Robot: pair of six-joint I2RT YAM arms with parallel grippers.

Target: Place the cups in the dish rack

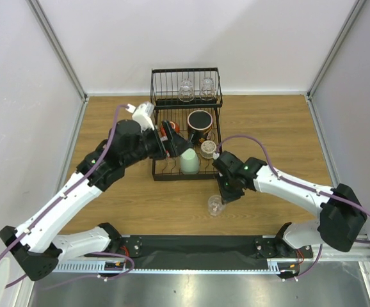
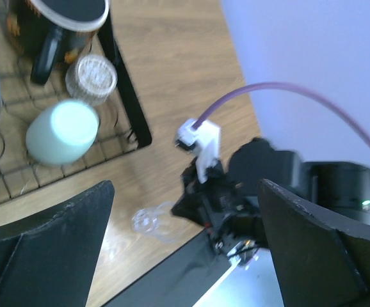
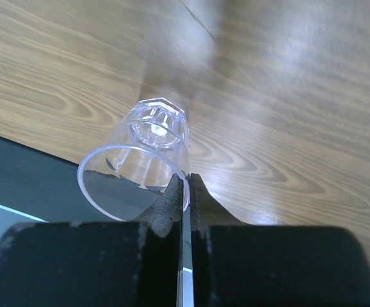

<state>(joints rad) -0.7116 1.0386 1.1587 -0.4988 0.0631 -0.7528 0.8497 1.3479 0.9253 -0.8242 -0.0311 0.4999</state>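
Note:
The black wire dish rack [image 1: 156, 167] stands at the back middle of the table. Two clear tumblers [image 1: 185, 90] sit in its raised basket. A dark mug [image 1: 200, 121] with a pale rim, a mint-green cup [image 1: 189, 161] and an upturned clear glass [image 1: 209, 148] sit in its tray. A red mug [image 1: 170, 132] is mostly hidden by my left arm. My left gripper [image 1: 177, 142] hangs over the tray, open and empty [image 2: 185, 192]. My right gripper [image 1: 223, 192] is shut on the rim of a clear tumbler [image 3: 150, 150] just above the wood, in front of the rack.
The left wrist view shows the mint cup [image 2: 63, 131], the upturned glass [image 2: 92, 77], the rack's edge [image 2: 130, 115] and the held tumbler [image 2: 148, 220]. A black strip [image 1: 191, 246] runs along the near table edge. White walls enclose the table.

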